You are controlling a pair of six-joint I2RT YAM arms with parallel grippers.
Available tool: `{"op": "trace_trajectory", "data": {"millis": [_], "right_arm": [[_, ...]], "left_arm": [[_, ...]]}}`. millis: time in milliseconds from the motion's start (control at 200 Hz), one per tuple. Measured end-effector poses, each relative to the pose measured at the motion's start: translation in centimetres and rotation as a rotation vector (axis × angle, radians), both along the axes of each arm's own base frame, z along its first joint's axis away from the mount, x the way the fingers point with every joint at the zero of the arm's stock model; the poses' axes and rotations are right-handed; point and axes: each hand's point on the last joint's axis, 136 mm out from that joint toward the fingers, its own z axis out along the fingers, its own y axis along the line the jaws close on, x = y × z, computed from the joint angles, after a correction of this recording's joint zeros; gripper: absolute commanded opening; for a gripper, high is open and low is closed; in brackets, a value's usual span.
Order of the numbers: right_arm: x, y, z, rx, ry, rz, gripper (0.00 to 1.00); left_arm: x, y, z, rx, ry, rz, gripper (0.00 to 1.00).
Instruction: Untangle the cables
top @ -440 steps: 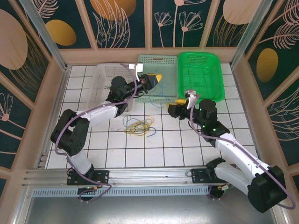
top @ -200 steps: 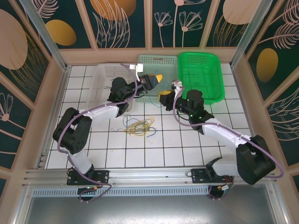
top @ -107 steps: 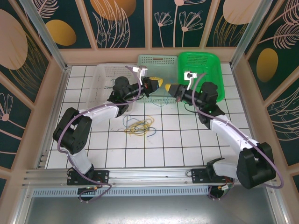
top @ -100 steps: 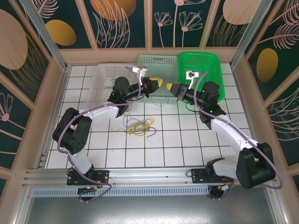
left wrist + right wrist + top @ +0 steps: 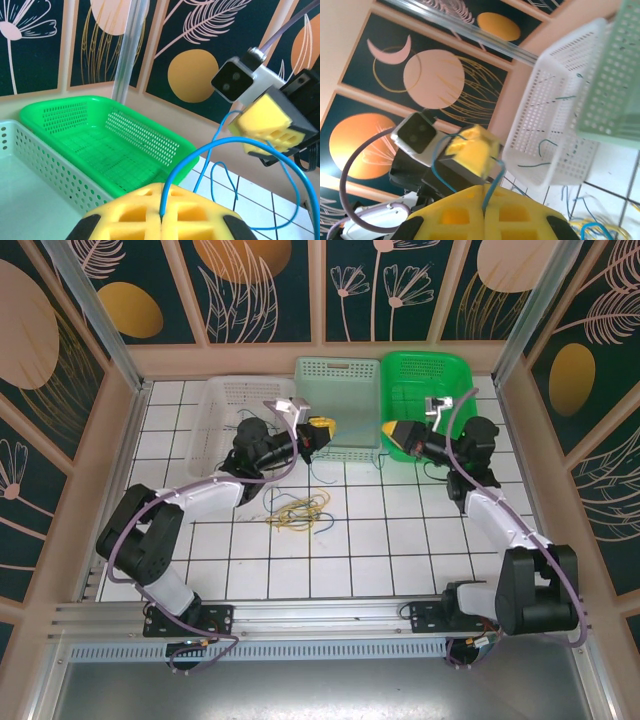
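Note:
A thin blue cable runs in the air between my two grippers. The left gripper is shut on one end, in front of the pale green basket. My right gripper is shut on the other end, at the near edge of the bright green basket. In the left wrist view the cable arcs from my yellow pads toward the right gripper. A tangle of yellow and blue cables lies on the tiles. Dark green strands lie in the white basket.
Three baskets stand in a row along the back wall: white, pale green, bright green. The tangle lies mid-floor between the arms. Panel walls with metal posts close in the white tiled floor.
My right gripper has swung right, away from the left one, to the bright green basket's edge. The left gripper has drawn slightly nearer. The blue cable now stretches between them.

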Motion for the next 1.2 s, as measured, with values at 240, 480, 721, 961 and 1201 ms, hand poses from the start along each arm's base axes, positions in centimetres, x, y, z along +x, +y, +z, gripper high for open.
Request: {"op": "trace_trajectory", "data": {"millis": [240, 480, 721, 961, 1201], "right_arm": [[0.6, -0.9, -4.3, -0.002, 0.138, 0.013, 0.0], [2.7, -0.8, -2.2, -0.02, 0.091, 0.02, 0.0], [4.4, 0.2, 4.1, -0.096, -0.082, 0.052, 0.0], [5.6, 2.6, 11.1, -0.159, -0.262, 0.113, 0.0], [8.2, 2.9, 15.7, -0.185, -0.361, 0.108, 0.0]], "left_arm": [[-0.6, 0.0, 0.8, 0.016, -0.066, -0.005, 0.21], [-1.5, 0.5, 0.6, 0.047, -0.135, -0.002, 0.81], [-1.9, 1.7, 1.1, 0.045, -0.162, 0.053, 0.89], [-1.2, 1.9, 3.2, 0.009, -0.177, 0.093, 0.92], [0.0, 3.2, 3.3, 0.011, -0.16, 0.2, 0.96]]}}
